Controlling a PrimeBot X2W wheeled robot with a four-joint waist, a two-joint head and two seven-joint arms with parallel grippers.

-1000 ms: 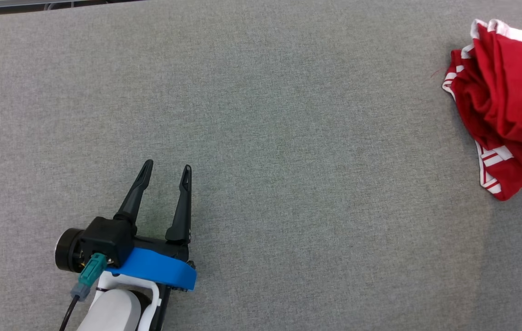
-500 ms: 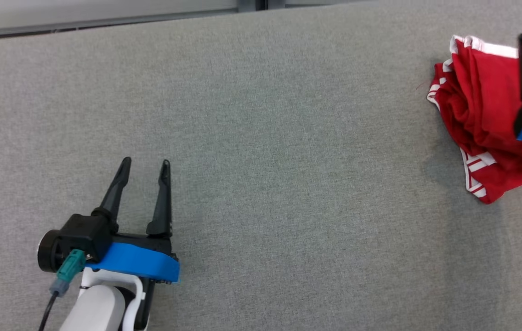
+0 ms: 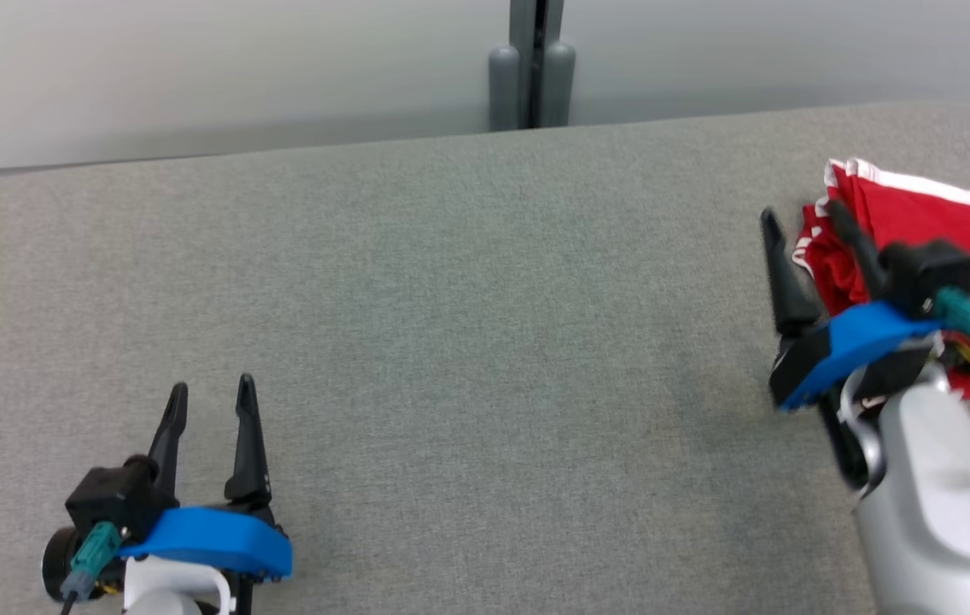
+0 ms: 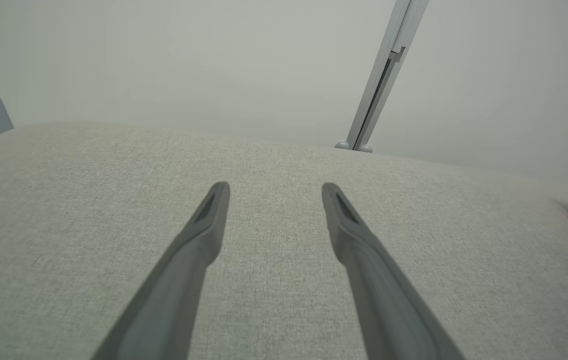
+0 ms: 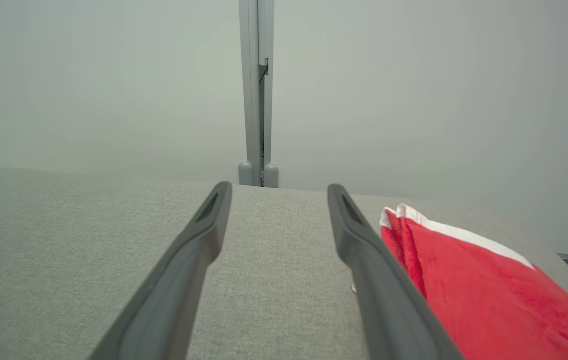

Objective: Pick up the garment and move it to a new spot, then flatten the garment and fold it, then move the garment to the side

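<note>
Looking at a red garment (image 3: pixel 920 213) with white trim, folded into a layered bundle at the right end of the grey worktop (image 3: pixel 485 342), close to the far edge. Seeing a white band along the top fold and thin white stripes at the left hem. Deep creases through the red cloth, folded, though not neatly. Cannot make out what kind of garment.

Finding the right gripper (image 3: pixel 801 211) at the bundle's left edge, fingers spread wide, gripping nothing: one finger over bare worktop, the other across red cloth. Cannot tell contact with the cloth. From the right wrist view: grey fabric between the fingers, red bundle just to their right.

Finding the left gripper (image 3: pixel 213 384) well apart, near the worktop's left end, fingers likewise spread, over bare fabric. Pale wall (image 3: pixel 195 77) and a grey post (image 3: pixel 532 64) beyond the far edge.
</note>
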